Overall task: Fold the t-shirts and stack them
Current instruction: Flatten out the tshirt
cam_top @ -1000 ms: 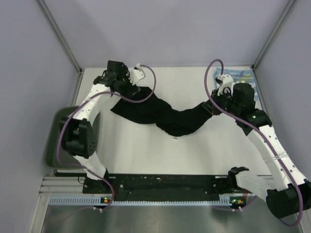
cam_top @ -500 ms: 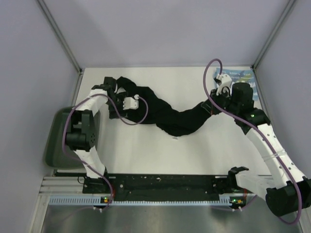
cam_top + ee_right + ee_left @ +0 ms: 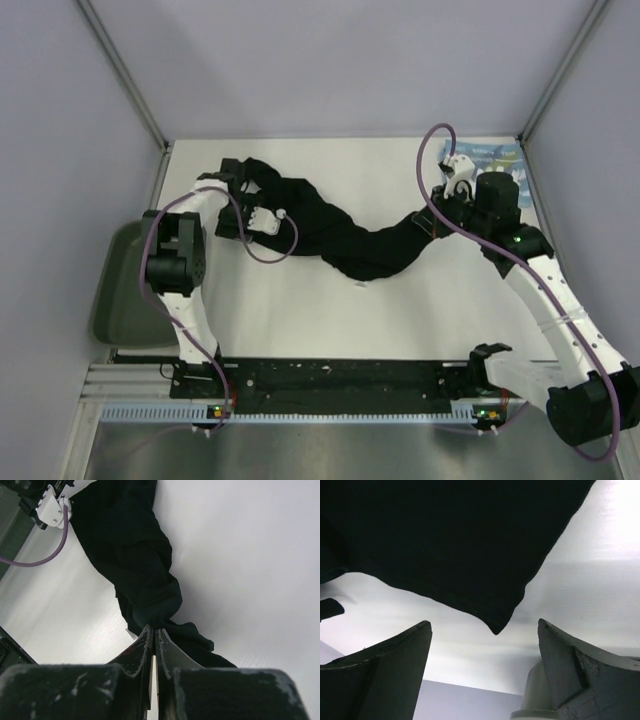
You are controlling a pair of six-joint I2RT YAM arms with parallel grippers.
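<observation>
Your white table [image 3: 400, 320] fills the booth floor, with both arms reaching over it from the near edge. The black t-shirt [image 3: 340, 238] is the biggest thing on it: it lies unfolded, bunched into a long rope-like band that runs from the far left part of the table down to the middle and up again toward the right arm. At the table's left edge, beside the left arm's elbow, you see the dark green tray [image 3: 115, 300]. The light blue t-shirt [image 3: 497, 155] lies in the far right corner, partly hidden behind the right arm's wrist, well apart from the black one's left end.

Your right gripper [image 3: 154, 628] has its fingers pressed together and pinches the right end of the black t-shirt, whose fabric gathers at the fingertips. Your left gripper [image 3: 484, 623] sits at the shirt's left end with its fingers spread wide and nothing between them; a pointed corner of the black fabric lies just ahead of the gap.
</observation>
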